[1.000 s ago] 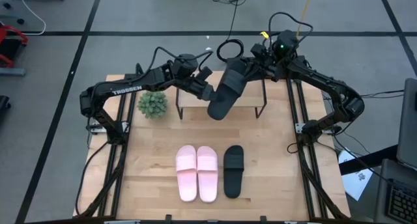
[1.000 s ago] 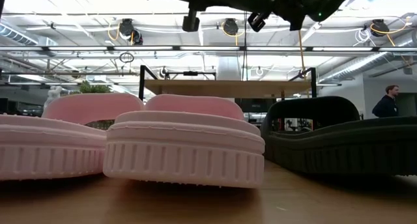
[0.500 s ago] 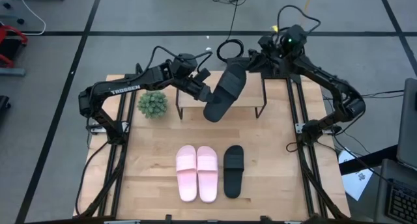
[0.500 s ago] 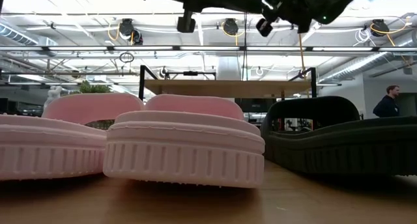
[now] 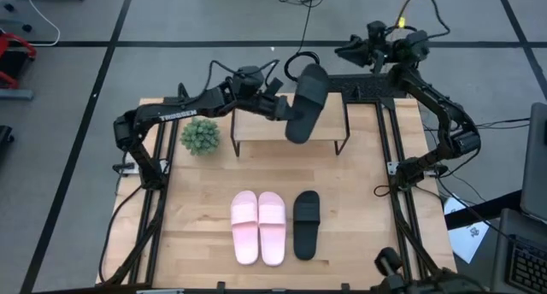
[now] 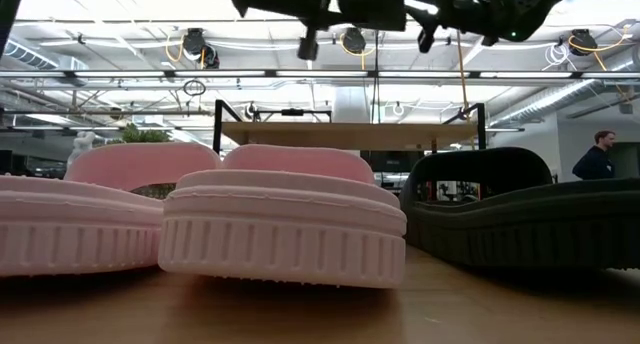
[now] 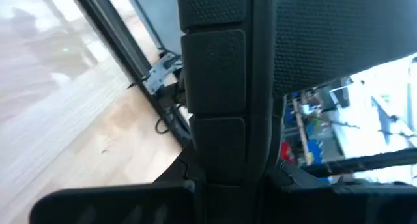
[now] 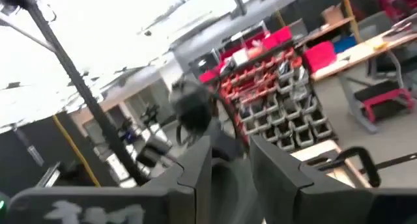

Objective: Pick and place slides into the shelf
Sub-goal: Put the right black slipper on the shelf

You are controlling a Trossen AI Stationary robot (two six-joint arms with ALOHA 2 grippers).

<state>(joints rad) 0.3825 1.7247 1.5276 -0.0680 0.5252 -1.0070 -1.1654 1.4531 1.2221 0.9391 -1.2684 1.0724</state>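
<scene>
Black slide (image 5: 305, 102) now hangs from my left end effector (image 5: 280, 108) alone, pinched shut on its edge above the shelf (image 5: 256, 129) — my right end effector (image 5: 355, 49) has let go and pulled back beyond the tabletop's (image 5: 359, 208) far edge, fingers slightly apart and empty. The handover looks done, so placing comes next — the shelf holds nothing yet, while the pink pair (image 5: 258, 226) and the other black slide (image 5: 306, 223) wait near the front.
</scene>
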